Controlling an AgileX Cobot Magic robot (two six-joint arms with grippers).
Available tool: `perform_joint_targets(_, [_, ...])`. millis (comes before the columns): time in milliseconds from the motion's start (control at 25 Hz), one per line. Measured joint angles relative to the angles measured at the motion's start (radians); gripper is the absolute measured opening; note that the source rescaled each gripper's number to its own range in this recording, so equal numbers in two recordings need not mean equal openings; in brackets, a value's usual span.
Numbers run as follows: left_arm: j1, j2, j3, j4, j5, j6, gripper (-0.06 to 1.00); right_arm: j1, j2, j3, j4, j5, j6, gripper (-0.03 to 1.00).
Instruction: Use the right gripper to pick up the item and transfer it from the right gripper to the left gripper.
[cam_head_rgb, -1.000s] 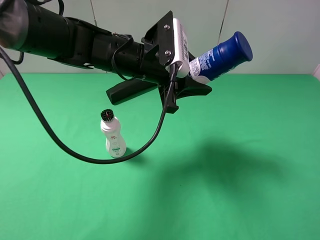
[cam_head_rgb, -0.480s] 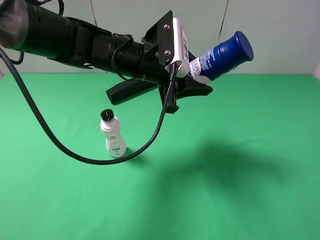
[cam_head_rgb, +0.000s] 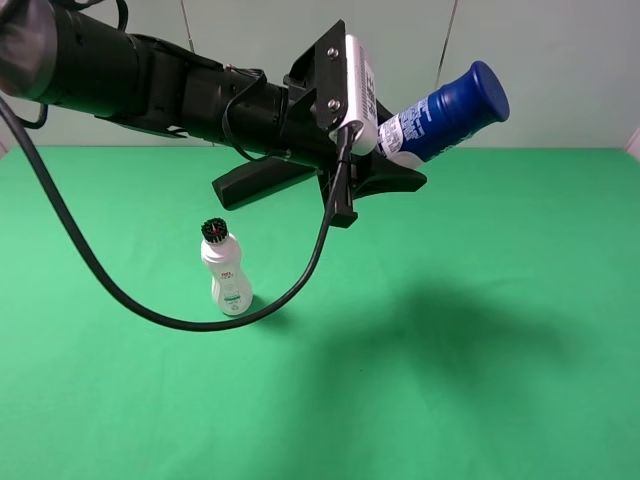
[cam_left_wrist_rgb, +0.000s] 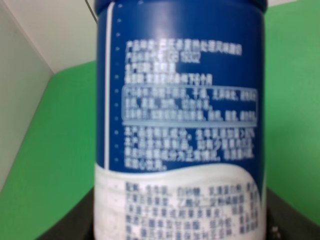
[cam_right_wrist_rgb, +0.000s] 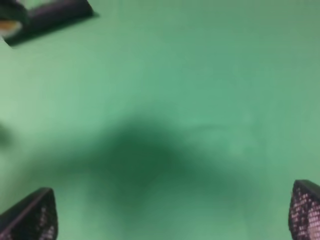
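desk (cam_head_rgb: 480, 400): green surface that fills most of the high view. We see a big soft shadow (cam_head_rgb: 450, 330) on the right half.

left arm (cam_head_rgb: 150, 80): thick and black. It comes in from the top left corner of the high view and reaches up over the middle of the desk.

cable (cam_head_rgb: 120, 290): black. It droops from the arm in a long loop and passes just in front of the little bottle's base.

item (cam_head_rgb: 445, 112): up in the air, well above the desk and tilted, with the blue cap pointing up and to the right. The left wrist view is basically all canister (cam_left_wrist_rgb: 180, 125), blue on top and white below. The print is too blurry for us to read.

left hand (cam_head_rgb: 392, 160): pinching the item at its white lower end, with the blue part sticking out past the hand.

right hand (cam_right_wrist_rgb: 167, 212): spread wide with nothing between the fingers (cam_right_wrist_rgb: 32, 217). There's only green desk and shadow under it, and we can't spot it in the high view.

black curved object (cam_head_rgb: 255, 182): part of the left hand, up in the air under the item.

white box (cam_head_rgb: 358, 85): labelled, sits on the left arm right by the item.

white bottle (cam_head_rgb: 228, 270): upright on the desk with its black bristly top up, well apart from the item.
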Motion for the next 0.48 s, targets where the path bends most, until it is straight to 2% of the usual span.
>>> perform_joint_targets(280, [0.0,0.0,0.0,0.001,0.001,0.0,0.01,-0.001,-0.028,0.005,-0.001,-0.021,-0.047,1.0])
perform_joint_targets(480, [0.0,0.0,0.0,0.001,0.005,-0.001,0.01,-0.081,-0.028,0.03,-0.002,-0.028,-0.047,1.0])
